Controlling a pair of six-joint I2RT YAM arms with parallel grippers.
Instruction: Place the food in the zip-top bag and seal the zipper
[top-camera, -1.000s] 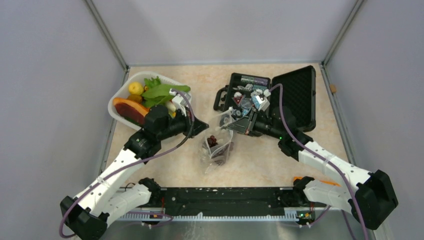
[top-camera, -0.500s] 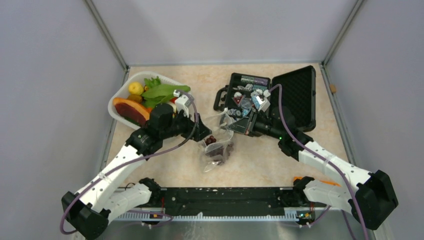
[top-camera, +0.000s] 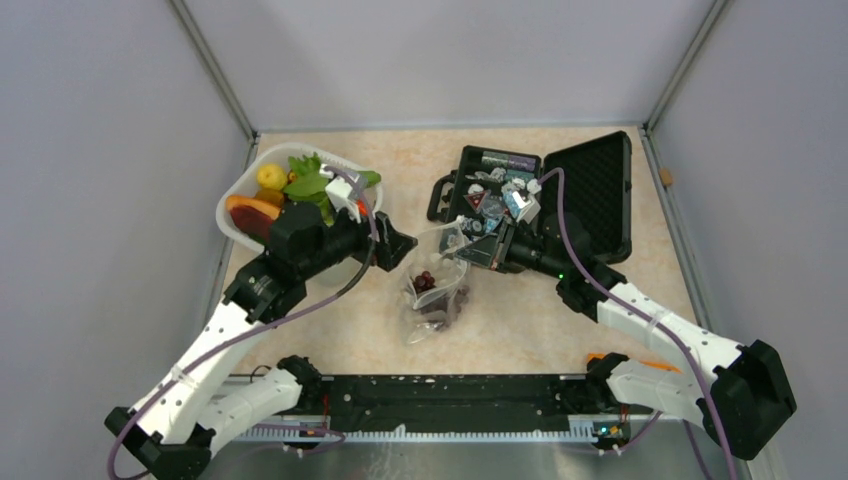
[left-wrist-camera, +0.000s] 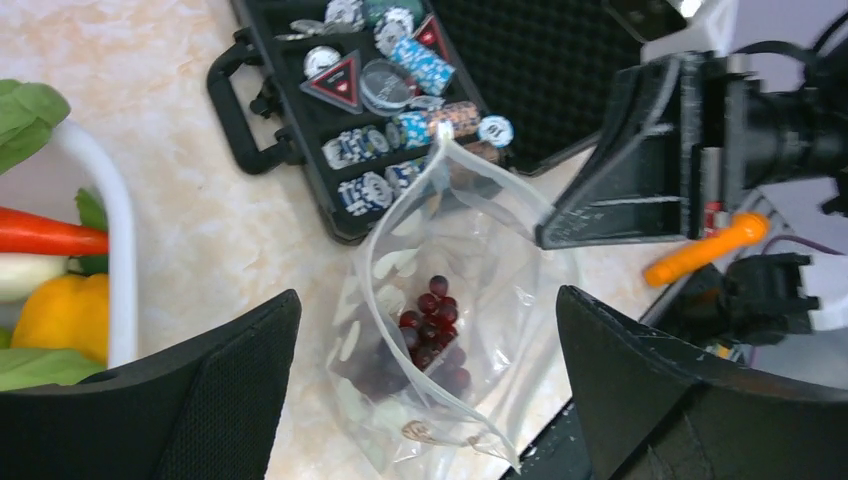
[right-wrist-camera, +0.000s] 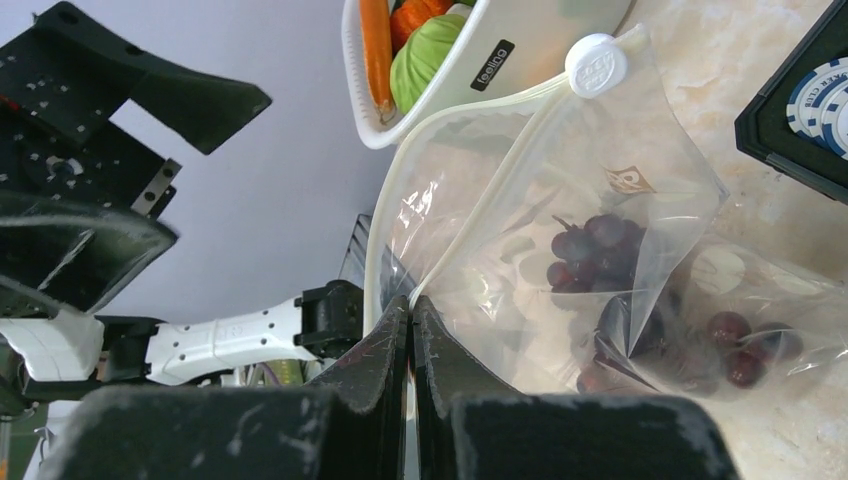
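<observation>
Containers first. The zip-top bag (top-camera: 432, 295) is lying mid-table between the two arms, mouth held up and open toward the basket. Dark grapes (left-wrist-camera: 430, 330) are sitting inside it, low in the bag. The zipper (right-wrist-camera: 470, 105) is running unsealed along the lifted mouth edge, with a white round tab (right-wrist-camera: 596, 62) at its end.

The white basket (top-camera: 232, 225) is standing at the table's left. It is holding a lemon (top-camera: 270, 176), green leaves (top-camera: 305, 180) and a red-orange slice (top-camera: 250, 212). The black case (top-camera: 590, 190) is lying open at the right, its tray filled with poker chips (left-wrist-camera: 375, 180) and small trinkets.

The right gripper (right-wrist-camera: 410, 310) is pinching the bag's rim, fingers pressed together on the plastic. The left gripper (top-camera: 398, 247) is hovering just beside the bag's mouth, fingers spread wide, holding nothing.

Against the frame a second earlier: the left fingers were together then and are now standing apart. The left arm is pulling back toward the basket, covering more of its contents. The right arm, the bag and the case are sitting as before.
</observation>
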